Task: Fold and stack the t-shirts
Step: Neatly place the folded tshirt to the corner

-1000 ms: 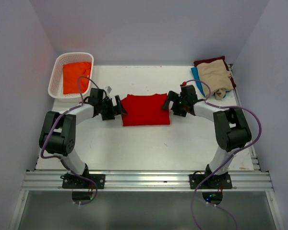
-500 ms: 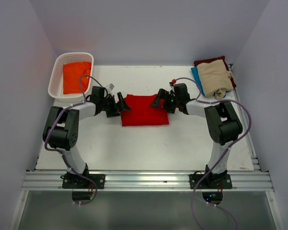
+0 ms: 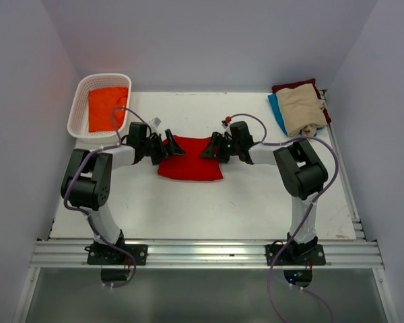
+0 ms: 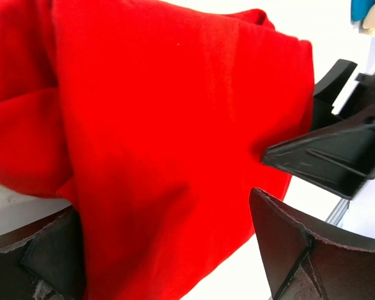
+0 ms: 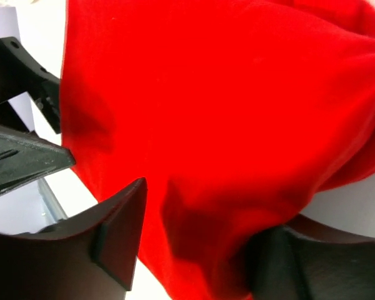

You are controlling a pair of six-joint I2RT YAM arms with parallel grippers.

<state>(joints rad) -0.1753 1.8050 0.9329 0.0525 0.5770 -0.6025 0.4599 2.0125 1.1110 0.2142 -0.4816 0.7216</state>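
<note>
Left gripper [image 3: 170, 148] and right gripper [image 3: 209, 149] each have their fingers around a thick bunch of the red shirt [image 3: 188, 166] at its far corners. In the left wrist view the cloth fills the gap between our fingers [image 4: 300, 250], and the right wrist view shows the same, with cloth packed between the fingers [image 5: 120, 237]. The right jaws stand part way in, still closing, and the left jaws are fully open. The red shirt lies mid-table, already folded down to a small pad, with its far edge drawn in narrower than its near edge. We judge this fold as under way, not finished. At the far right a beige shirt [image 3: 301, 108] sits on top of a maroon shirt [image 3: 293, 86] and a blue shirt [image 3: 276, 108], so that stack looks begun. An orange shirt [image 3: 108, 108] lies in the basket [image 3: 77, 101] at far left, not yet on the stack. Left to do, as we see it: finish the red shirt, stack it, then handle the orange one. Against half a second ago, the right gripper has come left and the left one slightly right, bringing the far corners together. The shirt was a neat rectangle and is now a trapezoid, and it has slid a little left.
</note>
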